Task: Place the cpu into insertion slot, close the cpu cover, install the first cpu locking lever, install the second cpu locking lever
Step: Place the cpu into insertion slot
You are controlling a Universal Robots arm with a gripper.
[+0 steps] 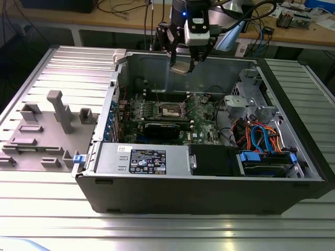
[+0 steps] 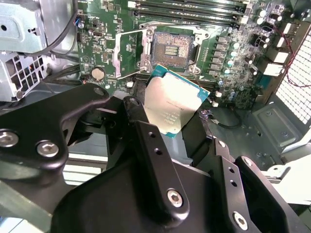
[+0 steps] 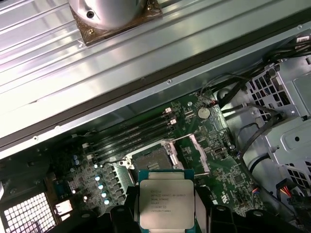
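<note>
hand (image 1: 182, 63) gripping the cpu (image 2: 172, 104), hanging well above the bare insertion slot (image 2: 172, 48); cpu cover (image 2: 128, 51) stands open, nothing seated or locked yet.

A ribbed aluminium table (image 1: 157, 230) spans the foreground, its grooves catching pale light. Behind it runs a wooden bench (image 1: 104, 21) strewn with cables (image 1: 118, 6) and small electronics (image 1: 290, 18), with dark shadow beneath. On the exterior view's left, a grey moulded fixture (image 1: 47, 130) sits on the table.
</note>
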